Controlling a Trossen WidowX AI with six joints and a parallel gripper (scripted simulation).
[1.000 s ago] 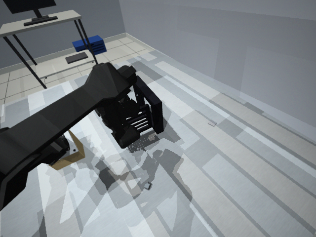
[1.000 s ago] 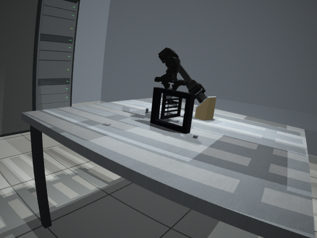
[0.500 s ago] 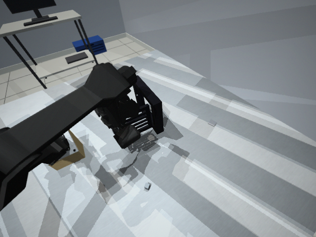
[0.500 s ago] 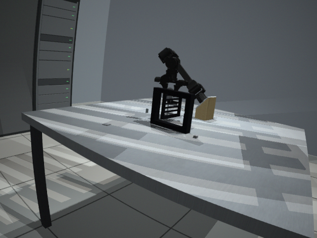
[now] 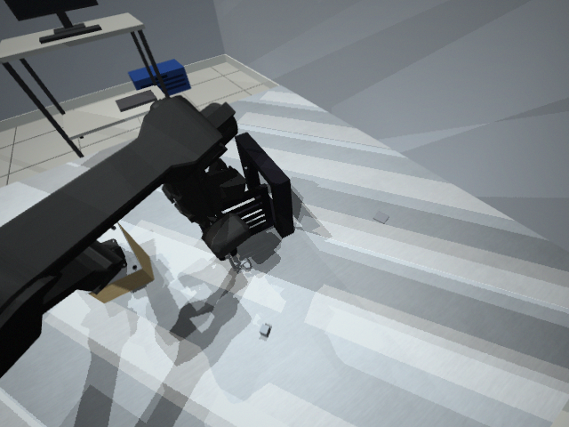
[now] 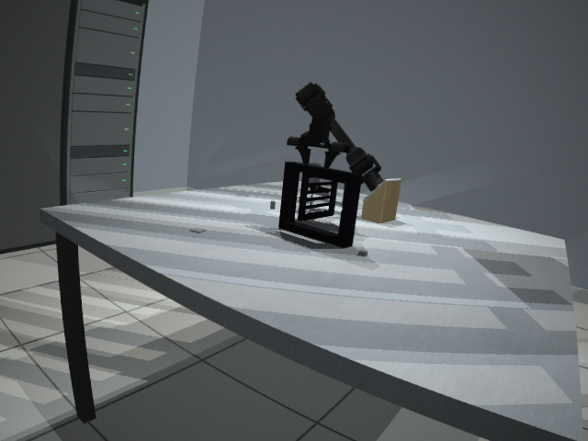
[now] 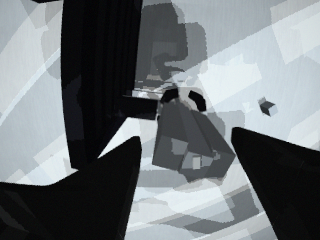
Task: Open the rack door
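Observation:
The black rack frame [image 5: 283,202] [image 6: 351,204] stands upright on the table. Its slatted door [image 5: 268,202] [image 6: 333,197] [image 7: 100,75] is swung out of the frame toward the arm at a wide angle; I cannot read the exact angle. The grey upright handle [image 7: 192,145] sticks up beside the door on a short dark arm. My gripper [image 7: 186,138] [image 6: 317,164] is open around the handle, with a visible gap between the handle and each finger. In the top view the gripper body hides the fingertips and handle. How far the handle is turned is unclear.
A small grey cube [image 5: 265,329] [image 6: 272,205] [image 7: 267,106] lies on the handle side of the frame. A flat grey tile [image 5: 380,216] [image 6: 197,231] lies farther off. A small dark block [image 6: 362,253] lies near the frame's foot. A tan wedge [image 5: 124,285] [image 6: 389,201] stands by the arm's base.

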